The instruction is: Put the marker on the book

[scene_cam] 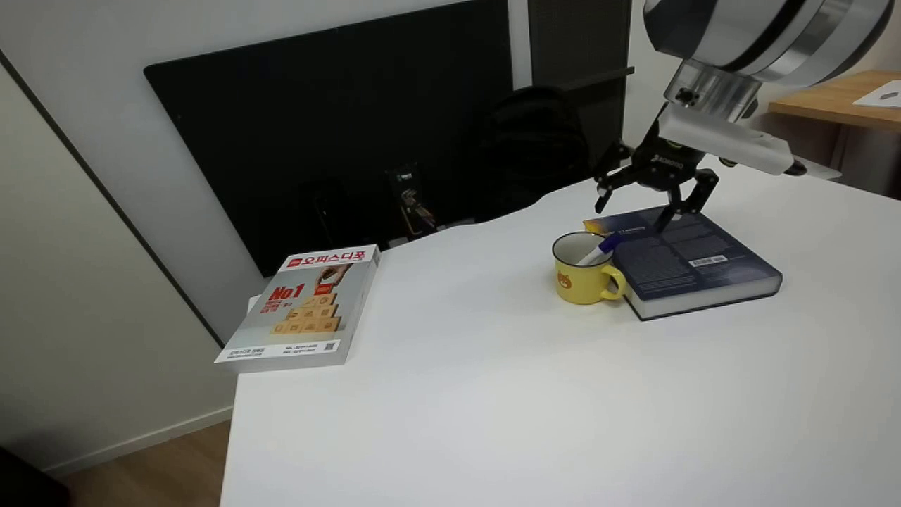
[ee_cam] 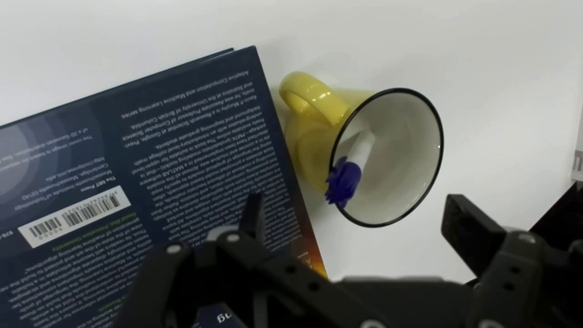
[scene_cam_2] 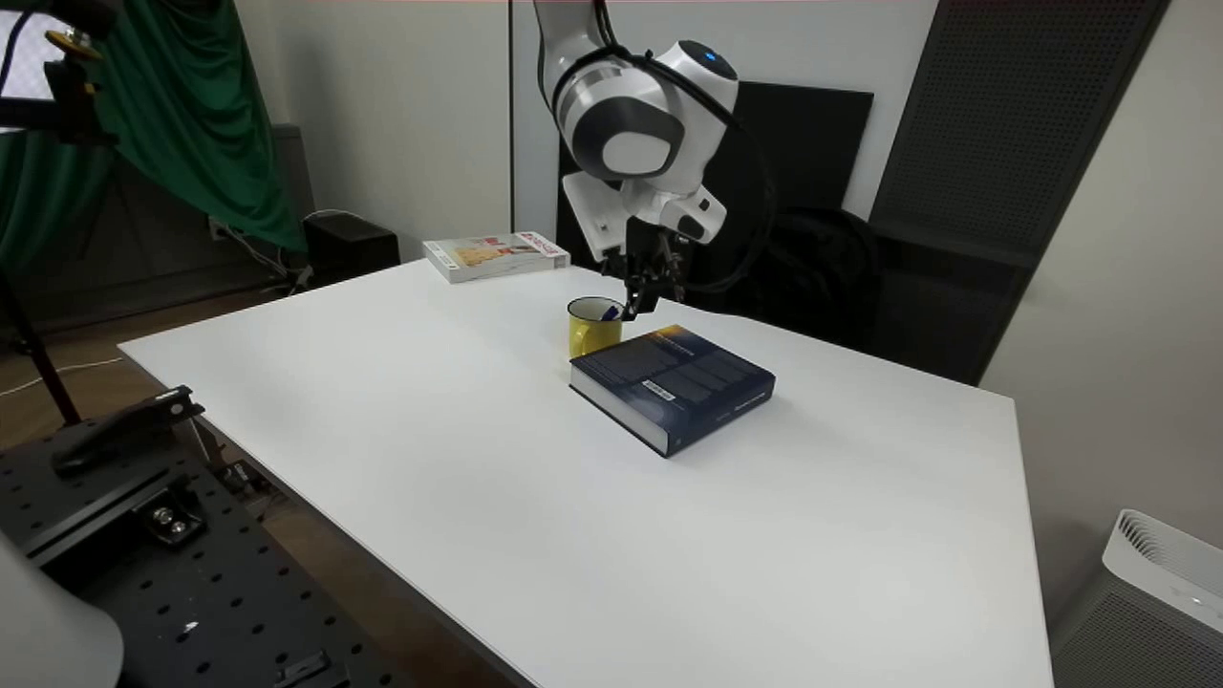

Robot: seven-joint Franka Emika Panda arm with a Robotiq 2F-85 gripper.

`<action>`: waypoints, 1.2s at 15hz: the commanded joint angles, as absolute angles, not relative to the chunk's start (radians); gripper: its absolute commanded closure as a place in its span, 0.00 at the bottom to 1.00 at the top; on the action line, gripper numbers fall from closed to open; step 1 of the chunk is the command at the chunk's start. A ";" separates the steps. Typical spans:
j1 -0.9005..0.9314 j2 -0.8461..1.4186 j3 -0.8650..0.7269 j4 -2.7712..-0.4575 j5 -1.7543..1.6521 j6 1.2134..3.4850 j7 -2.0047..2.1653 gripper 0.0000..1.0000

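Observation:
The marker, white with a purple-blue cap, leans inside the yellow mug (scene_cam: 574,287), cap end up at the rim. The marker shows in both exterior views (scene_cam: 603,248) (scene_cam_2: 610,313) and in the wrist view (ee_cam: 357,161); its lower end is inside the mug. The thick navy book (scene_cam: 693,250) lies flat, back cover up, close beside the mug's handle side; it also shows in the wrist view (ee_cam: 200,150). My gripper (scene_cam: 631,214) is open and empty above the mug and the book's edge. In the wrist view my fingers (ee_cam: 355,199) are spread wide, apart from the marker.
A thick white-and-red book (scene_cam: 303,310) lies at the white table's (scene_cam: 493,422) far corner, also seen in an exterior view (scene_cam_2: 497,255). A dark backpack (scene_cam: 531,141) stands behind the table edge. The mug's handle (ee_cam: 314,93) points toward the navy book.

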State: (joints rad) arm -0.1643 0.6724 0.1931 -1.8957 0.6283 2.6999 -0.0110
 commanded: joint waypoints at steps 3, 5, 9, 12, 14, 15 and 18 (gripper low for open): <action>-0.161 0.681 0.191 -1.896 0.630 2.706 -0.023 0.00; -0.169 0.687 0.206 -1.902 0.642 2.721 -0.051 0.00; -0.178 0.706 0.229 -1.903 0.651 2.763 -0.097 0.00; -0.187 0.725 0.250 -1.897 0.650 2.808 -0.125 0.00; -0.198 0.736 0.269 -1.898 0.649 2.845 -0.145 0.00; -0.203 0.741 0.277 -1.898 0.646 2.861 -0.151 0.00; -0.212 0.754 0.292 -1.897 0.631 2.888 -0.154 0.00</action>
